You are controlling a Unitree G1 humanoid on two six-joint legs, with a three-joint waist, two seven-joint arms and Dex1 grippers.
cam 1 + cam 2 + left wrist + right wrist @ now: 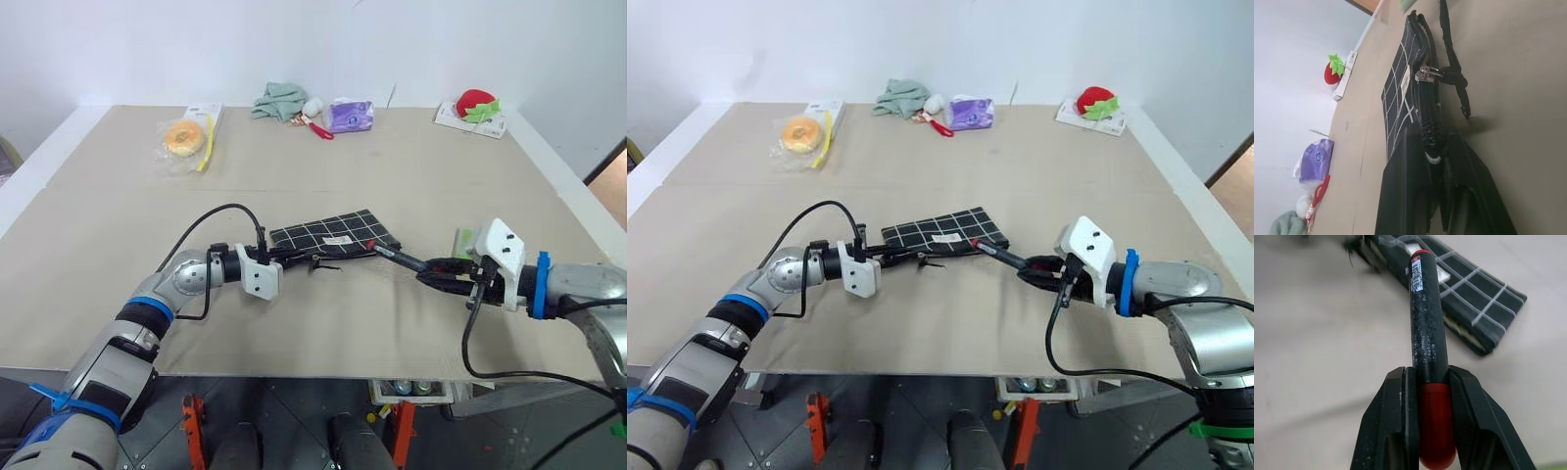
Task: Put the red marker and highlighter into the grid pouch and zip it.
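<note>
Both end effectors clamped: left on grid pouch, right on red marker; labels unreadable.

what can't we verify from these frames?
- Grid pouch opening: left wrist view shows the zipper edge-on, so how far it is unzipped is unclear.
- Highlighter: head views, mostly hidden behind the right gripper.
- Red marker label print: too small to read.

My worktop is beige; along its far edge lie a bagged doughnut, a green cloth, a purple packet and a strawberry toy.
</note>
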